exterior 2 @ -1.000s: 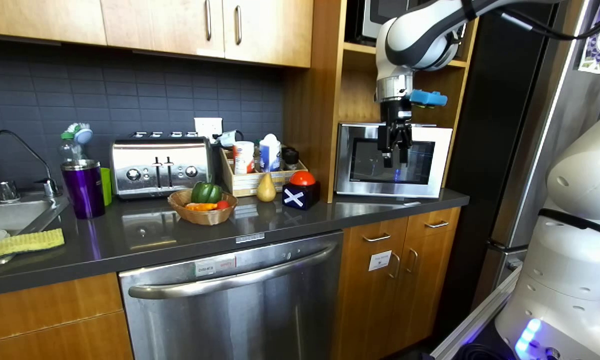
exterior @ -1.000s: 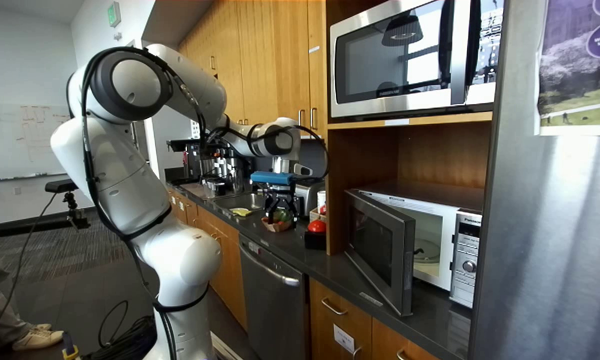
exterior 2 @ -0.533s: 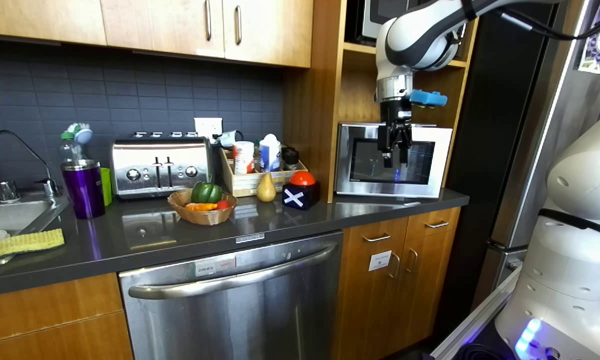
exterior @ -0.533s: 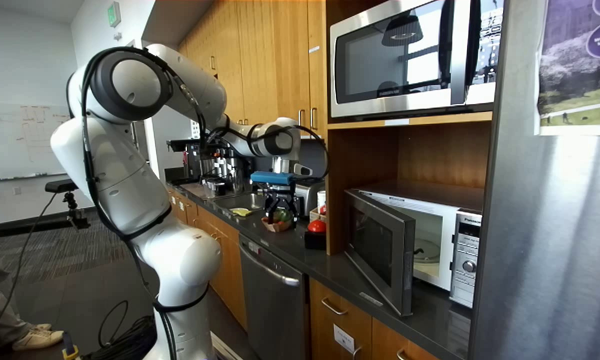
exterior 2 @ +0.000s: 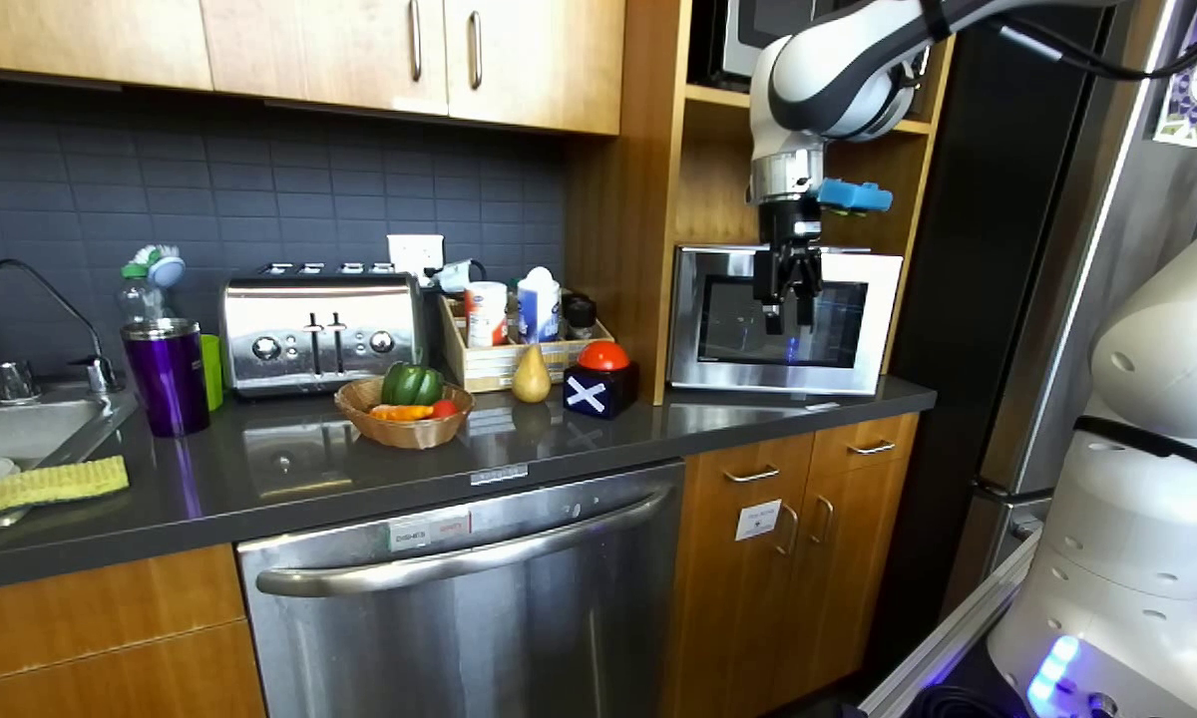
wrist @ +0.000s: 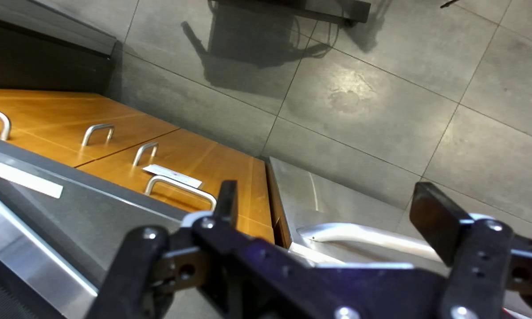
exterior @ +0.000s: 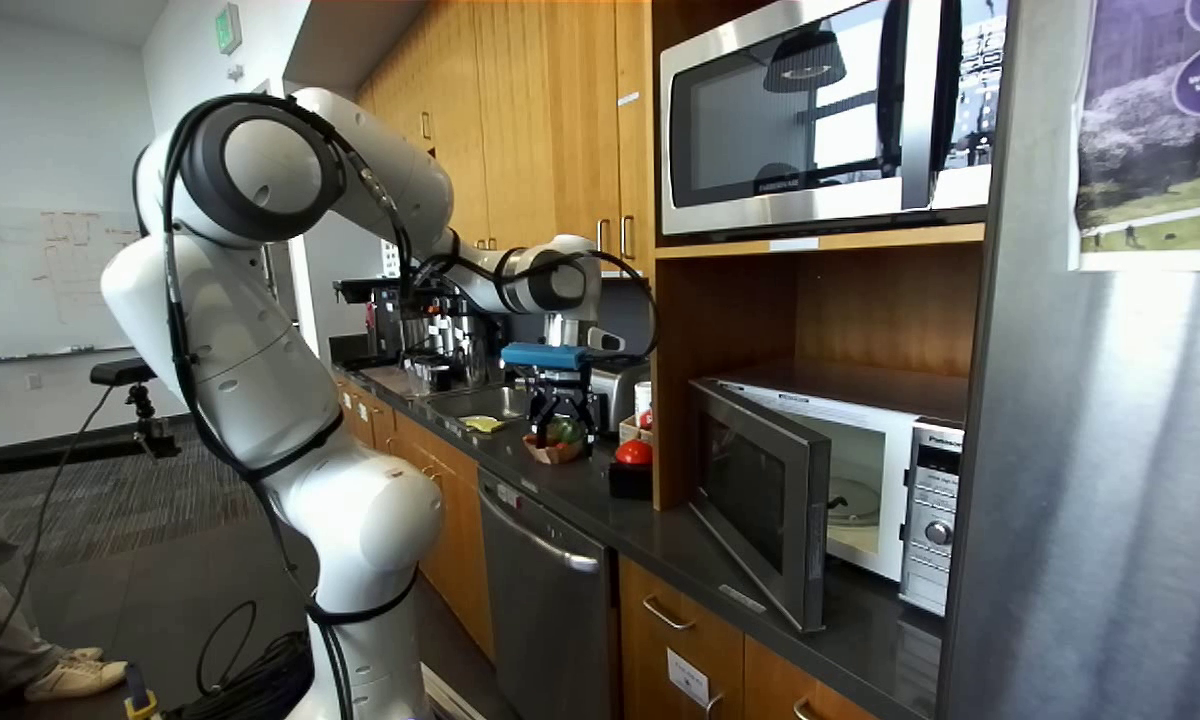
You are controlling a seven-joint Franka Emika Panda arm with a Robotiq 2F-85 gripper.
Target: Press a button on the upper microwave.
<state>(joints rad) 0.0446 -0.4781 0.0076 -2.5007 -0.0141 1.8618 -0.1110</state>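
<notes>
The upper microwave (exterior: 780, 130) sits on a high shelf, its wide dark glass door closed up and full of reflections. To the right of its vertical silver handle (exterior: 920, 100) runs a dark control strip (exterior: 972, 90); single buttons cannot be made out there. Only a sliver of this upper microwave (exterior 2: 743, 40) shows past the arm in an exterior view. My gripper (exterior 2: 790, 321) points down, well below that shelf and out in front of the counter. In the wrist view the gripper (wrist: 327, 190) stands open, its fingers wide apart with nothing between them.
A smaller microwave (exterior: 885, 450) stands below, its grey door (exterior: 760, 500) swung out over the counter. A red dome button on a black box (exterior 2: 601, 384), a vegetable basket (exterior 2: 409, 429) and a toaster (exterior 2: 324, 334) line the counter. The steel fridge (exterior: 1100, 450) borders the shelves.
</notes>
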